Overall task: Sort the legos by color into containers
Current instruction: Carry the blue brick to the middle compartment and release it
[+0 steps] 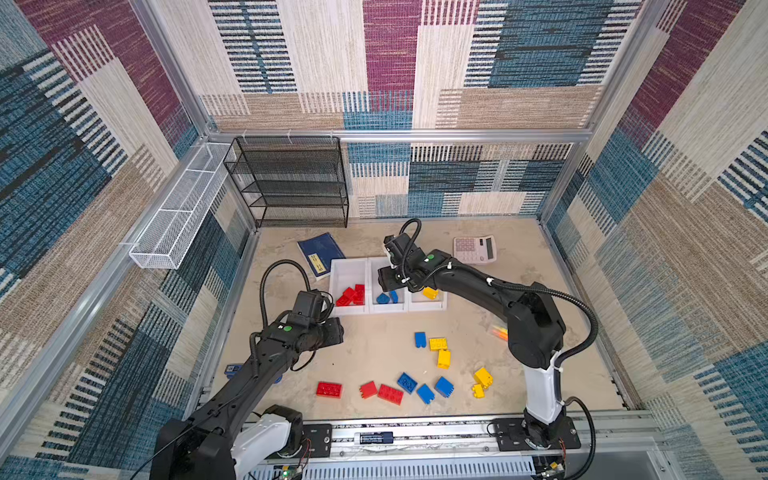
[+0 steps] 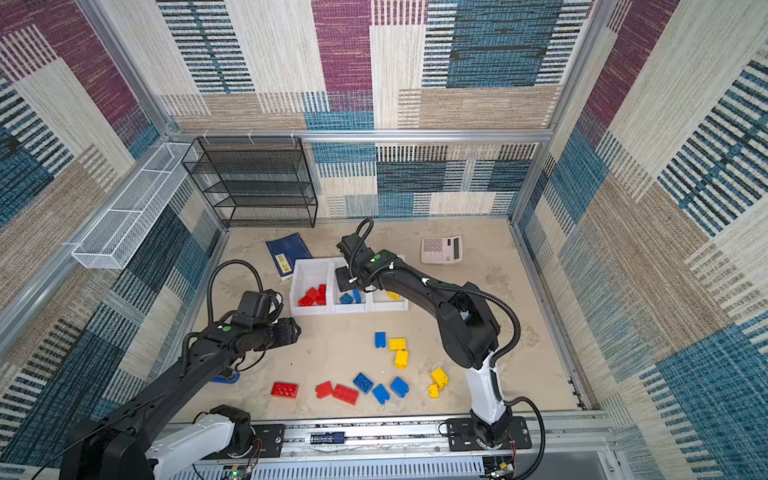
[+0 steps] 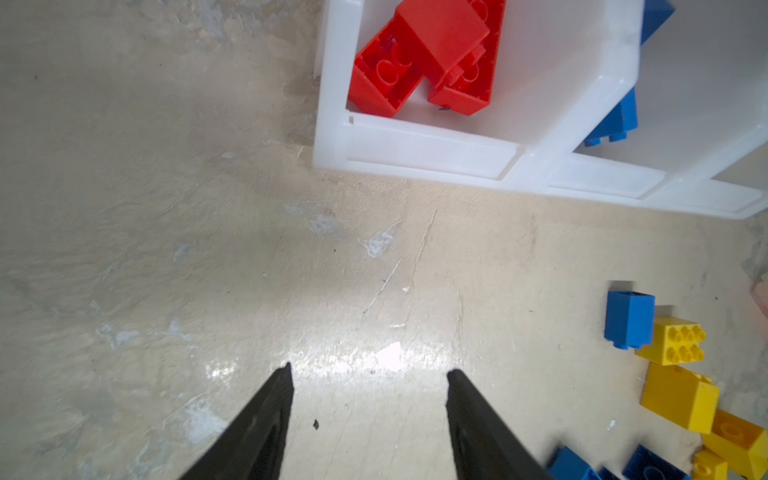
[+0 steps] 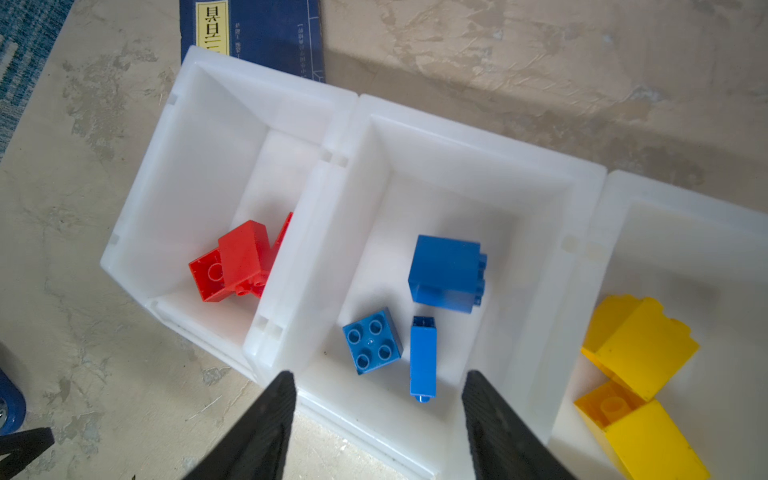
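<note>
Three joined white containers (image 1: pixel 348 261) stand mid-table: red legos (image 1: pixel 352 294) lie in the left one, blue legos (image 4: pixel 446 268) in the middle one, yellow legos (image 4: pixel 640 345) in the right one. My right gripper (image 4: pixel 378 374) hangs open and empty over the middle container's near end. My left gripper (image 3: pixel 370 369) is open over bare table in front of the left container (image 3: pixel 415 145), holding nothing. Loose legos lie nearer the front: red (image 1: pixel 329 389), blue (image 1: pixel 407 382) and yellow (image 1: pixel 444 358) ones, plus a yellow pair (image 1: pixel 482 380) further right.
A black mesh rack (image 1: pixel 291 183) and a white wire basket (image 1: pixel 178 212) stand at the back left. A blue book (image 1: pixel 320 254) lies behind the containers, a calculator (image 1: pixel 474 249) at the back right, and a marker pack (image 1: pixel 500 332) beside the right arm.
</note>
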`<state>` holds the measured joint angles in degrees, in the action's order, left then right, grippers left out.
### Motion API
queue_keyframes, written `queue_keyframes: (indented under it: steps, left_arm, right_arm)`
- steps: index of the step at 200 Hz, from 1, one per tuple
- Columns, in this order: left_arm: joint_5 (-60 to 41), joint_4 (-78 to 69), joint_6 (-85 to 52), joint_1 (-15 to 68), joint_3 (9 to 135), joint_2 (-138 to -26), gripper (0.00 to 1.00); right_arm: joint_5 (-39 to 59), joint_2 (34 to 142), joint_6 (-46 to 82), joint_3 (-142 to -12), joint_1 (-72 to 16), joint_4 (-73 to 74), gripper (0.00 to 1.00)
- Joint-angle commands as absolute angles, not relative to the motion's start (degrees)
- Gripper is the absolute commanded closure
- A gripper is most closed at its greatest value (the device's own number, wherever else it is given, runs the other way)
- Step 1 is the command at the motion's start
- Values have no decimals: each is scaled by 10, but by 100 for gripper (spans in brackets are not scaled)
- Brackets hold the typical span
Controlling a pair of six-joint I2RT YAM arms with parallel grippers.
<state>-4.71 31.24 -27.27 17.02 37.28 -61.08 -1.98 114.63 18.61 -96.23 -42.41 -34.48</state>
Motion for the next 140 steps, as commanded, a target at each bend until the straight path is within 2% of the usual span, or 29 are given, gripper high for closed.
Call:
queue_keyframes:
  steps: [1,69,140]
  left_arm:
    - [-45,318,-287,172,371,-608,37]
    - [-24,350,-294,190,371,-598,37]
    - [99,478,-383,337,369,-574,35]
  right_arm:
    - [-23,1131,185,-956,-424,-341,33]
    - [-26,1090,186,-920,-424,-337,32]
    - [-11,998,202,-787,-421,-288,32]
